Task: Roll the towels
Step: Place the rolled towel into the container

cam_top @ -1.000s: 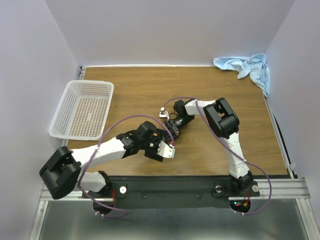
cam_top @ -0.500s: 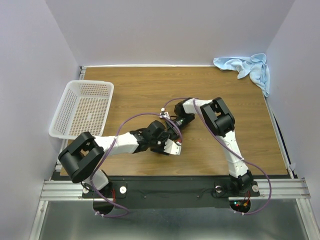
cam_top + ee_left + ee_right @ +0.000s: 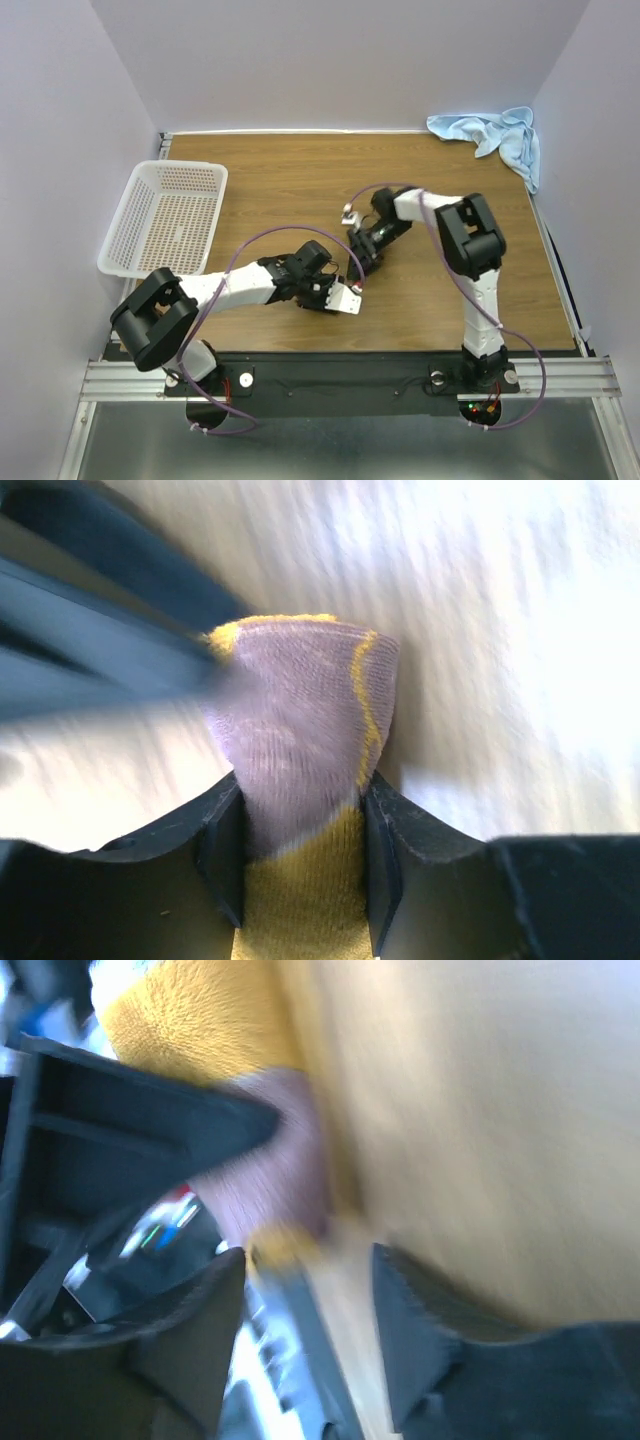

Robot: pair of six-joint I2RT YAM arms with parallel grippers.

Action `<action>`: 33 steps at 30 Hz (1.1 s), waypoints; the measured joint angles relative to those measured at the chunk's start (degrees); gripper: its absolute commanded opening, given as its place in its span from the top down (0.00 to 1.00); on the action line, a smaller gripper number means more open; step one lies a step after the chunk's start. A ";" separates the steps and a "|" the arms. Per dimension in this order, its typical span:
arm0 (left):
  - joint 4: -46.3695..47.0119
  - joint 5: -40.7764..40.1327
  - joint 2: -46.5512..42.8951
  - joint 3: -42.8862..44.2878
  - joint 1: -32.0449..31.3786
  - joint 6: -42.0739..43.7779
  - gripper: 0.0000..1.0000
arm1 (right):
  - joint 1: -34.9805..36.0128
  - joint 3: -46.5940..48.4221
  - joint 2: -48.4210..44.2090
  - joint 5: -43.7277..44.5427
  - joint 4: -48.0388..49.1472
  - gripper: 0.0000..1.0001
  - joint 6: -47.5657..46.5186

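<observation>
The yellow towel [image 3: 300,730] is bunching up into a narrow fold between the fingers of the left gripper [image 3: 302,790], which is clamping it from both sides. The fold is showing a purplish-brown patch edged with a yellow line, and plain mustard cloth is running down between the jaws. In the right wrist view the same cloth is filling the upper left of the picture. It is reaching down toward the right gripper [image 3: 310,1255], whose jaws are standing apart. They are not gripping the cloth, only standing around it. A dark finger of the left gripper is crossing that view from the left. From above, the two grippers are meeting close together near the middle of the table [image 3: 300,180], a little toward the near edge. They are hiding the yellow towel there, so its shape cannot be made out. The blue towel [image 3: 495,132] is lying crumpled in the far right corner, well apart from both arms. The basket [image 3: 183,166] is sitting at the left edge.
</observation>
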 measured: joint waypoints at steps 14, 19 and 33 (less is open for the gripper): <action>-20.26 7.56 3.50 22.05 15.85 -19.30 1.00 | -24.02 0.83 -23.52 17.75 11.67 0.00 16.15; -24.52 9.03 7.17 37.57 28.61 -24.17 1.00 | -24.02 -1.25 -27.71 19.04 11.82 0.00 16.15; -28.39 4.44 23.74 66.66 63.56 -29.03 1.00 | -24.02 -2.54 -28.41 21.18 11.82 0.00 16.17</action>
